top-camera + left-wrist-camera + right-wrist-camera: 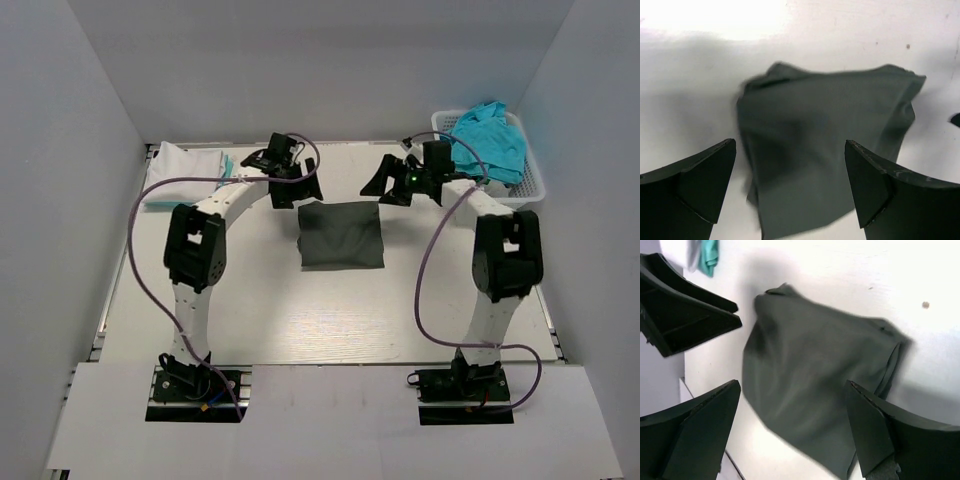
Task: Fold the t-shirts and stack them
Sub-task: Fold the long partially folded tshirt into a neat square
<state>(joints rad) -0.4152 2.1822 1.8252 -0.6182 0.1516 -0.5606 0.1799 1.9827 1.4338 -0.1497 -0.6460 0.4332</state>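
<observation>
We could not count the turquoise shirts (488, 142) in the white basket (533, 187) at the far right corner. They were all bunched up, and the right arm (505, 255) covered part of the basket's left side. At the far left, a folded white shirt (180, 172) lay on the worktop (300, 320). Only a thin teal edge (228, 165) peeked out beside it, so we could not tell how that cloth was folded. In both wrist views the dark shirt (341, 235) looked blurry, and the black fingers hid parts of it.

The dark shirt lay folded in the middle of the worktop, between the two arms. The left gripper (298, 192) hung by its far left corner. The right gripper (385, 190) hung near its far right corner. Both grippers were wide open and held nothing. From each wrist camera we saw the dark shirt down below, showing in the gap between the spread fingers. We could not tell how high above the cloth the grippers were.
</observation>
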